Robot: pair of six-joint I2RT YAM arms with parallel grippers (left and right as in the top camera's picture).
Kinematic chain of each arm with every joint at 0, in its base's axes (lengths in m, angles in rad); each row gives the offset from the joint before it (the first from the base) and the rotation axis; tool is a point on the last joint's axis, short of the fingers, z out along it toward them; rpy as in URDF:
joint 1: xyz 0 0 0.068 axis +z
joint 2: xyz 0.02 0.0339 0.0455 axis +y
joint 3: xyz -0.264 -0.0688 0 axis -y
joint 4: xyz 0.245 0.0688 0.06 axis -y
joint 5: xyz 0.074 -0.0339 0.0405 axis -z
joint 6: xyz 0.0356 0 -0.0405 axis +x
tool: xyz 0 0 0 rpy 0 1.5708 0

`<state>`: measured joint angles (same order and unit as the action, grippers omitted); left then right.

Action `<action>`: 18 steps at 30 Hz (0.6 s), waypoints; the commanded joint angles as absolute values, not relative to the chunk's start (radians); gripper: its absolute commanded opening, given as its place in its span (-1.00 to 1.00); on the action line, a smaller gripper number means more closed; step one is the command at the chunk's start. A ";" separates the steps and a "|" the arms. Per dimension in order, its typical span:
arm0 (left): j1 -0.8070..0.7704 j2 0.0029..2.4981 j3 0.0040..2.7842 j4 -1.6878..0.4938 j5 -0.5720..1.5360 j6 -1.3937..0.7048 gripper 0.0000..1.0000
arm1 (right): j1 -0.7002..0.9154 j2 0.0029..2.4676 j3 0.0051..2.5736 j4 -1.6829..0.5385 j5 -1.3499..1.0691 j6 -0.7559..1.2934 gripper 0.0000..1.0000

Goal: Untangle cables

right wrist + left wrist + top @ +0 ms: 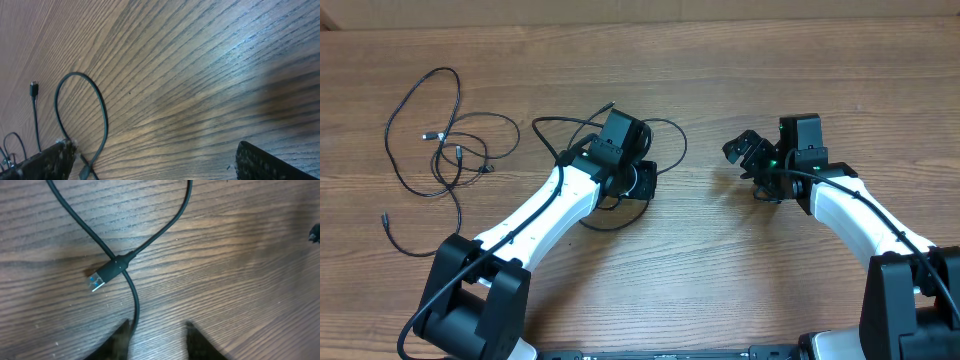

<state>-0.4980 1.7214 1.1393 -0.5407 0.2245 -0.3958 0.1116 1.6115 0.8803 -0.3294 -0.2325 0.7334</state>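
Black cables (440,145) sprawl in a loose tangle at the far left of the bench (720,290), with one strand close beside your left arm. One more cable (131,287) lies under your left tool (157,342) — it crosses over itself right at its silver-tipped plug (102,277), which lies flat on the wood. That tool is partly open, its fingers (120,340) apart with bare bench between them. The cable runs down just beside the finger on the left of the wrist view, and you cannot tell whether it touches. Your right tool (155,167) stands spread wide and holds nothing — it hovers over bare wood, with a cable loop (82,115) off to one side.
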 commanded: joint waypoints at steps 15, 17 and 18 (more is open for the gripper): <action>-0.506 1.713 1.134 -0.541 0.196 -0.420 0.06 | 0.110 1.618 0.876 -0.323 -0.237 0.736 1.00; -0.506 1.713 1.134 -0.542 0.195 -0.420 0.05 | 0.110 1.618 0.876 -0.323 -0.237 0.736 0.99; -0.506 1.713 1.134 -0.542 0.195 -0.420 0.06 | 0.110 1.618 0.876 -0.323 -0.237 0.736 1.00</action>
